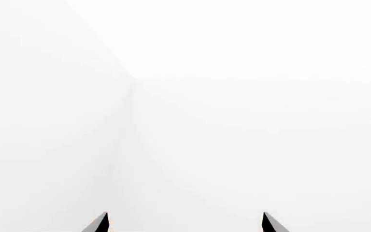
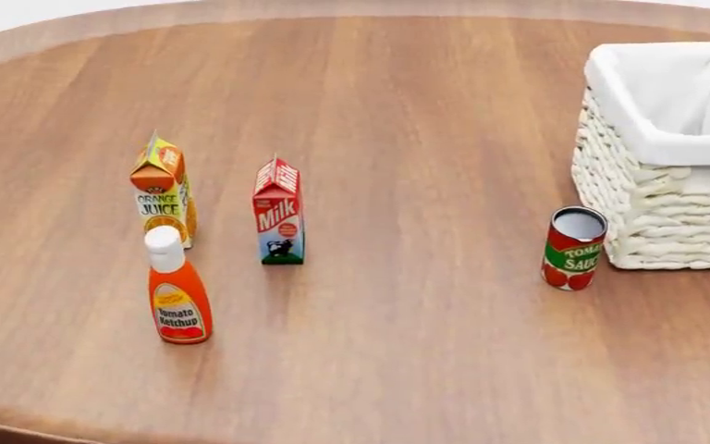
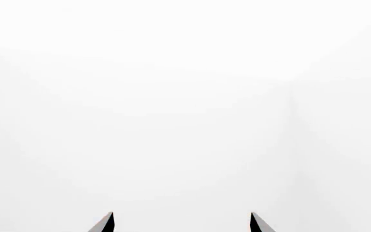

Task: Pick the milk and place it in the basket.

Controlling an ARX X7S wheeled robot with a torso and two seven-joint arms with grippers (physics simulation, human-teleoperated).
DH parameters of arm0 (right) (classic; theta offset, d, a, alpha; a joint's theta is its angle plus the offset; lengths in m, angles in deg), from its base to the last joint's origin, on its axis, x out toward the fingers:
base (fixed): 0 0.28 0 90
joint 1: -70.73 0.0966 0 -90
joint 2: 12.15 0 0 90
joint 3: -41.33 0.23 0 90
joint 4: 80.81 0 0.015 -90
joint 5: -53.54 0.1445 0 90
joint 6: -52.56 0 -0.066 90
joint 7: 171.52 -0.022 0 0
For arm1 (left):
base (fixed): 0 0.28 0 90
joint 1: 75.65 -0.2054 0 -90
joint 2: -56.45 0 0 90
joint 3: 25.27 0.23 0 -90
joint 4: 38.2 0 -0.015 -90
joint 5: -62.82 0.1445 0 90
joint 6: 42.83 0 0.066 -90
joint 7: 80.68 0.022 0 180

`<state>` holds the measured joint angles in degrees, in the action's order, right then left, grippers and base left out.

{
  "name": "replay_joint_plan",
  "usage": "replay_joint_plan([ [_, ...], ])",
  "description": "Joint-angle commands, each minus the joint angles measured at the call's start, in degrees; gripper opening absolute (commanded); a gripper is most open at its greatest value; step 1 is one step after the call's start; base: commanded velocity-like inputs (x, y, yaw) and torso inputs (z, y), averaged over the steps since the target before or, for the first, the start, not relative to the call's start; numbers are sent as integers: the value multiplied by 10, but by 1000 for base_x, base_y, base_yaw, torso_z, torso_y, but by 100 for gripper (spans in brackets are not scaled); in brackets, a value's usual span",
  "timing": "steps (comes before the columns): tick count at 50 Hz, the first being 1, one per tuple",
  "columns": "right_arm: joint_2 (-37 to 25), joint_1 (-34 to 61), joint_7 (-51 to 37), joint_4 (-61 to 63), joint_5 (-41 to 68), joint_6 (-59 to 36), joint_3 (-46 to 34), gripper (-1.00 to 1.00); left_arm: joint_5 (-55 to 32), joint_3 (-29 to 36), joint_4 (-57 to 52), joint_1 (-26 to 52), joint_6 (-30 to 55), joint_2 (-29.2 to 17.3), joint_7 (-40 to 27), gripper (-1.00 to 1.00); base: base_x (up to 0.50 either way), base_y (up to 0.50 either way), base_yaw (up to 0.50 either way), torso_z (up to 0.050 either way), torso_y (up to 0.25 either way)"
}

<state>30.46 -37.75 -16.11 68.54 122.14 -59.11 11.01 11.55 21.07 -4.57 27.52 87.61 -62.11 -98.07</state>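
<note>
Counter [image 2: 429,139]: round, wooden, spanning the whole head view; no arm shows over it.

Basket [image 2: 651,199]: cream woven wicker with white cloth lining, at the far right, partly cut by the picture's edge; what shows of its inside holds nothing.

Milk [image 2: 278,214]: upright near the middle of the counter, left of centre, well apart from the basket; untouched by either hand.

Orange juice carton [image 2: 163,190]: upright just left of the milk, apart from it; not the target.

Ketchup bottle [image 2: 177,289]: upright, nearer than the juice carton and close beside it.

Tomato sauce can [image 2: 575,248]: upright, just beside the basket's near left corner; whether it touches the wicker cannot be told.

Left hand [image 1: 185,223]: only two dark fingertips show in its wrist view, set wide apart against blank white — released, grasping nothing.

Right hand [image 3: 181,223]: likewise two parted tips against white; released and empty.

Progress, by judgement: nothing done; approach, grasp, lift, carry to the right and release into the basket all remain — the can stands near the likely path and should be cleared.
</note>
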Motion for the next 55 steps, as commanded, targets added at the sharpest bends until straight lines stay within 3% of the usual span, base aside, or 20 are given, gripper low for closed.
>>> replay_joint_plan([
  [1, 5, -15, 14, -1, 2, 24, -1, 100, 2, 5, 2, -5, -7, -2, -1, 100, 500, 0, 0, 0, 0],
  [55, -17, -55, 6, -3, -23, 63, -23, 100, -1, 17, 8, -19, -30, -15, -13, 100, 500, 0, 0, 0, 1],
])
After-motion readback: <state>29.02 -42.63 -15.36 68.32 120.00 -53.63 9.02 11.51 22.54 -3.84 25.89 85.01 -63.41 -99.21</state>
